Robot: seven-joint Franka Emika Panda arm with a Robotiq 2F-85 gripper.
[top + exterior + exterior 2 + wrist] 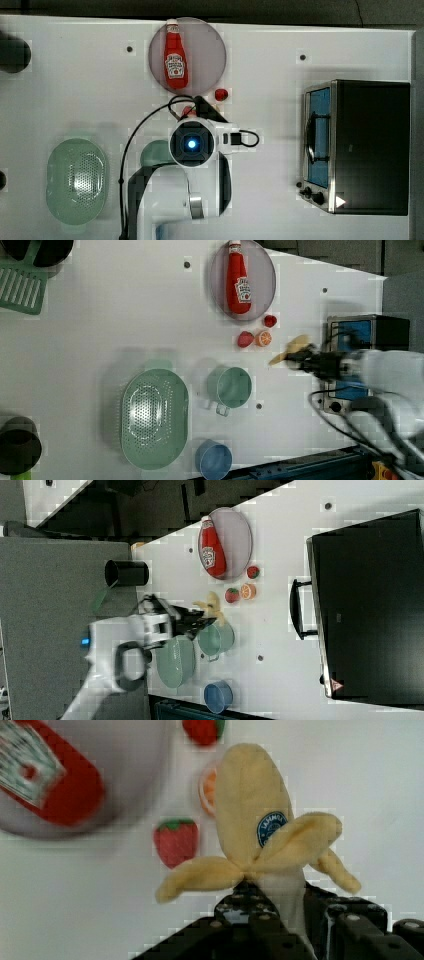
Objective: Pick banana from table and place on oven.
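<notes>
The banana (pixel 250 810) is a plush, pale yellow one with peeled flaps and a blue sticker. Its pale core sits between the black fingers of my gripper (pixel 280 905), which is shut on it. In the left view the banana (pixel 295 345) sticks out from the gripper (pixel 300 357), just left of the oven (pixel 367 330). In the right view the banana (pixel 211 605) is at the gripper (pixel 202 617) tip, above the green cup. The oven (pixel 370 145) stands on the white table (pixel 75 85) at the top view's right, black top bare.
A ketchup bottle (pixel 175 55) lies on a grey plate (pixel 210 50). A strawberry (pixel 245 339), an orange slice (pixel 263 338) and a small red fruit (pixel 270 320) lie close to the banana. A green colander (pixel 154 417), green cup (pixel 230 386) and blue cup (pixel 213 459) stand nearer the arm.
</notes>
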